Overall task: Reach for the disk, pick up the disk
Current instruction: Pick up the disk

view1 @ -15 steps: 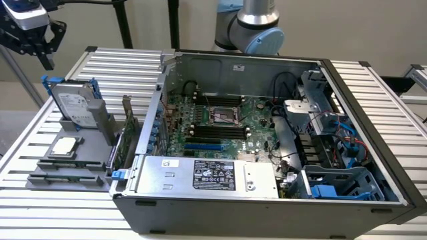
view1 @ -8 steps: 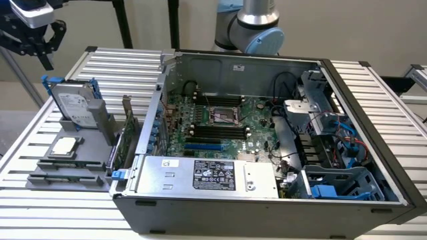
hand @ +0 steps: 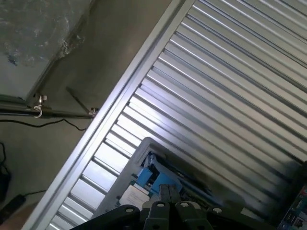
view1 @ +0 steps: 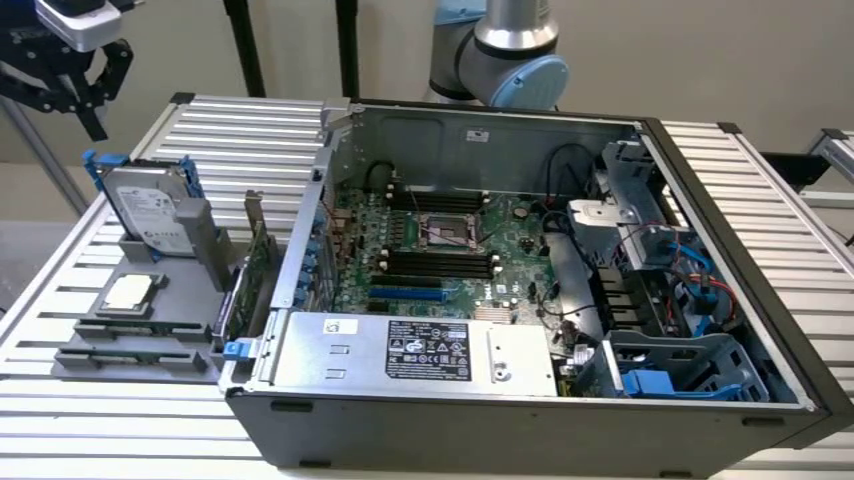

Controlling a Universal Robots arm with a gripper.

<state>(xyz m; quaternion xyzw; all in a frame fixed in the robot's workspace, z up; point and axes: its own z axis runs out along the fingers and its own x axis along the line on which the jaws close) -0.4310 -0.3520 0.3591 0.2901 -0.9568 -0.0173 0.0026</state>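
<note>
- Your black pincer (view1: 74,92) hangs high at the exterior view's left, above the table's far corner. It is well apart from everything on the table and touches nothing.
- The pincer is pressed together, with nothing in its grip.
- The flat silver-grey metal disk with its white label and blue plastic rails (view1: 142,208) stands on edge at the exterior view's left. It is slotted upright into a grey moulded plastic holder (view1: 134,345).
- That upright seating looks deliberate. It leaves the top edge and the blue rails free, so a grasp from above has something to close on.
- In the holder in front of the disk lies a small square silver chip (view1: 130,292), flat and apart from it. That is not your target.
- The holder sits on the ribbed aluminium table (view1: 247,130), just beside the big open black computer case (view1: 534,425).
- In the wrist view you look down on the slats, with the blue rails close under the pincer.
- My read is that the reach is under way and the pickup is not yet begun.
</note>
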